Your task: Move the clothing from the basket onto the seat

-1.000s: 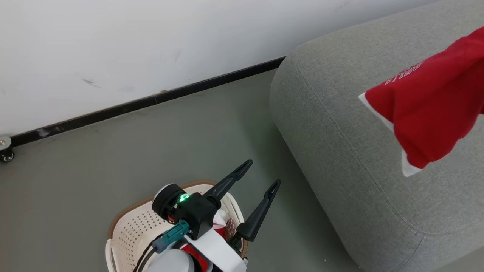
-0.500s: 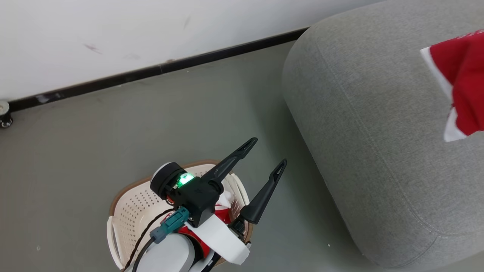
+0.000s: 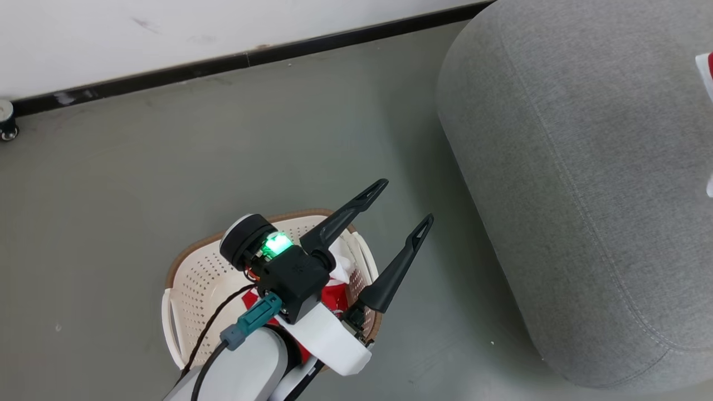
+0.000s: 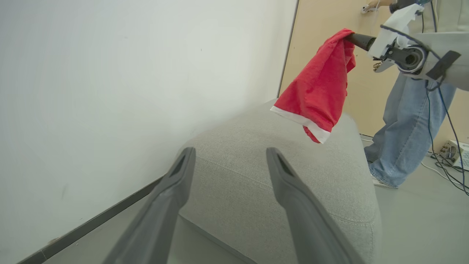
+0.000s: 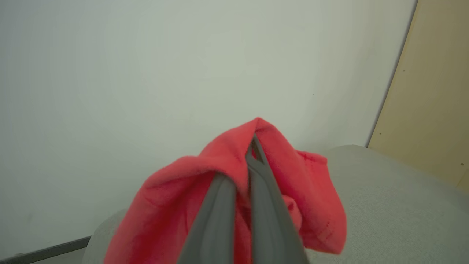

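The right gripper (image 5: 254, 146), clenched on a red garment (image 4: 318, 91), holds it hanging above the grey seat (image 4: 256, 190). The left gripper (image 3: 406, 201) hovers, fingers spread wide, over the basket (image 3: 195, 273).

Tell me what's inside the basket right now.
Red clothing with white trim lies inside the basket. The left gripper and its wrist cover most of it, so how much is in there cannot be told.

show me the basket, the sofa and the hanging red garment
basket (image 3: 192, 278): head view, perforated inner wall
sofa (image 3: 557, 167): head view, grey top surface
red garment (image 4: 317, 91): left wrist view, middle of the hanging cloth
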